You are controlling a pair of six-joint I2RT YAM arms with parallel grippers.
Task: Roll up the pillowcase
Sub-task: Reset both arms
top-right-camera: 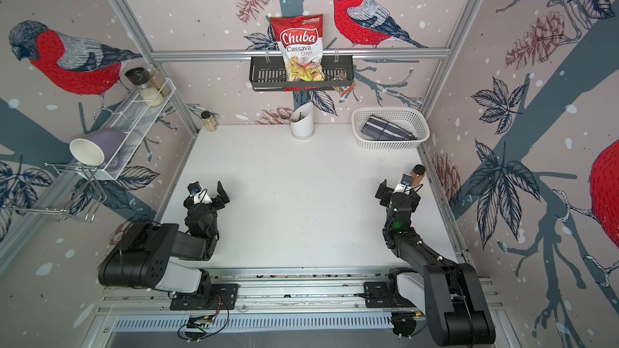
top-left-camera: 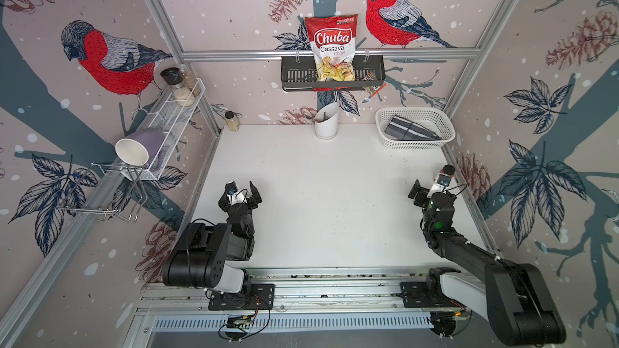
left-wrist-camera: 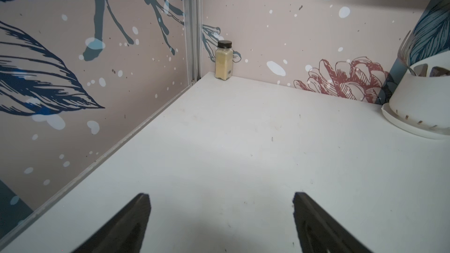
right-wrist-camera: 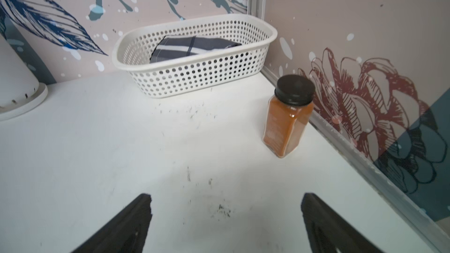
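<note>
Pillowcase (right-wrist-camera: pixel 192 47) sits inside the white perforated basket (right-wrist-camera: pixel 194 81) at the far right corner of the table (top-left-camera: pixel 318 195). It is a compact grey plaid bundle, and I cannot tell whether it is folded or rolled. My right wrist view gives it best, over the basket's near wall, with a white stripe and a dark cross line showing. Both top views show it from above, lying aslant in the basket. The left wrist view faces the far left corner instead, where a pale spice jar (left-wrist-camera: pixel 223 62) stands against the back wall.

My left gripper (left-wrist-camera: pixel 220 198) hangs with jaws spread wide and nothing between them, over bare tabletop on the left side. My right gripper (right-wrist-camera: pixel 226 198) is likewise released and empty, near the right wall. An orange spice jar (right-wrist-camera: pixel 287 118) with a black cap stands upright between the right gripper and the basket, close to the side rail and apart from both. A white utensil holder (top-left-camera: pixel 326 125) stands at the middle of the back edge; each wrist view cuts it off at the frame edge. Above it a chips bag (top-left-camera: pixel 331 45) leans in a black wall rack (top-left-camera: pixel 294 75).

In the top views the right gripper's outer finger is hidden behind its wrist camera, which also covers part of the orange spice jar. The cloth's edging is too small to make out.
</note>
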